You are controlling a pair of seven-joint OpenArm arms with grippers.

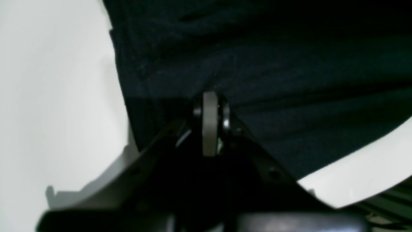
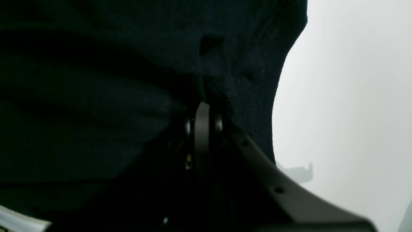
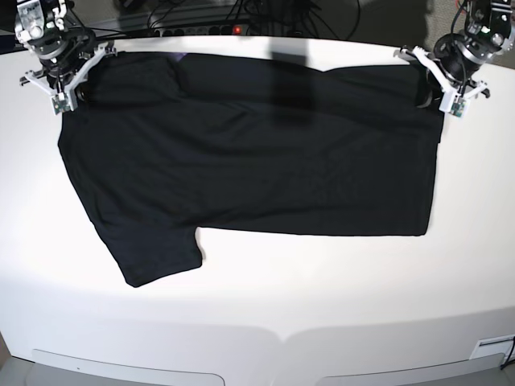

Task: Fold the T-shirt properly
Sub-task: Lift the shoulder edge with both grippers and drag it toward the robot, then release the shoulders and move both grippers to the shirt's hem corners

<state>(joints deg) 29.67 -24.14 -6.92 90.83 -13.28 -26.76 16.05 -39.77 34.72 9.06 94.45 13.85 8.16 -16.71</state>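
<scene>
Two grippers work a black T-shirt on a white table, the cloth spread wide between them. At the base view's left edge, the robot's right gripper has its fingers together on the cloth near the upper corner. Its own wrist view shows creases running into the closed tips, a detail too small to read from the base. Below that corner, a short sleeve juts toward the bottom of the base view, a shape that neither wrist view takes in.

Across the middle, the shirt's plain dark side faces up, with a layer folded along the top and a long hem running below. Dark cables lie beyond the table's far edge, seen whole in neither close-up.

At right, the left gripper is likewise clamped on the T-shirt near its other upper corner. The left wrist view alone reveals the long ridges fanning from its tips, along with a ridged dark object past the table edge; what it is cannot be told.
</scene>
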